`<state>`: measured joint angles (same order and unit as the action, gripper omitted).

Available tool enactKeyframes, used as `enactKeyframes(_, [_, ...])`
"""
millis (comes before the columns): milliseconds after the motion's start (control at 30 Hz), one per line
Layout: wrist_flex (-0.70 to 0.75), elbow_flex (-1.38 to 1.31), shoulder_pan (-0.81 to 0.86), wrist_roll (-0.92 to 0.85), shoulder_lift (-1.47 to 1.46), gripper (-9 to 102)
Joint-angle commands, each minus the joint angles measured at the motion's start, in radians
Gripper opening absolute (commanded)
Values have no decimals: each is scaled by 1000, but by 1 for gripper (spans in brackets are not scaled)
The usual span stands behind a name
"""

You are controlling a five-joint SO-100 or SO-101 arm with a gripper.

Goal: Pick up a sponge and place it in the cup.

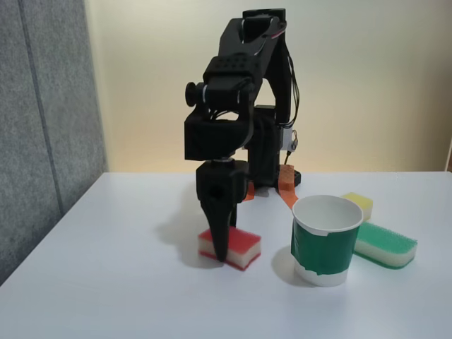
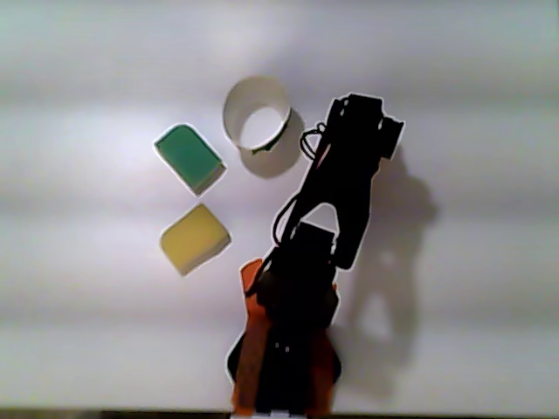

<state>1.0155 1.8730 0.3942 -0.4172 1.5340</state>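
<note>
The sponge [image 1: 229, 248] is seen on the tabletop [image 1: 127, 282] in the fixed view, left of the cup [image 1: 326, 240] and apart from it. The fingers [image 1: 221, 248] are lowered directly over the sponge; the tip is in front of its red top. Long axis runs approx. left-right. Whether the fingers are closed on it cannot be told. The cup is upright, w/ nothing seen inside.
</note>
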Motion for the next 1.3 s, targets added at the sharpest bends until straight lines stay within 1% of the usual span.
enactKeyframes(0, [2,20,20,-11,14,22])
enactKeyframes(100, [0,31,26,-28,9,13])
enactKeyframes(167, [12,34,29,-34,9,3])
enactKeyframes(200, [17,35,31,-41,12,0])
enactKeyframes(300, [43,31,34,-58,40,0])
enactKeyframes(400, [112,5,40,-77,87,0])
enactKeyframes(533, [245,-37,46,-124,187,0])
enactKeyframes(733, [480,-152,29,-124,319,0])
enactKeyframes(867, [571,-207,-12,-92,393,0])
enactKeyframes(967, [572,-215,-72,-28,448,0])
enactKeyframes(1033, [546,-213,-126,40,482,0])
enactKeyframes(1267, [380,-150,-350,301,575,0])
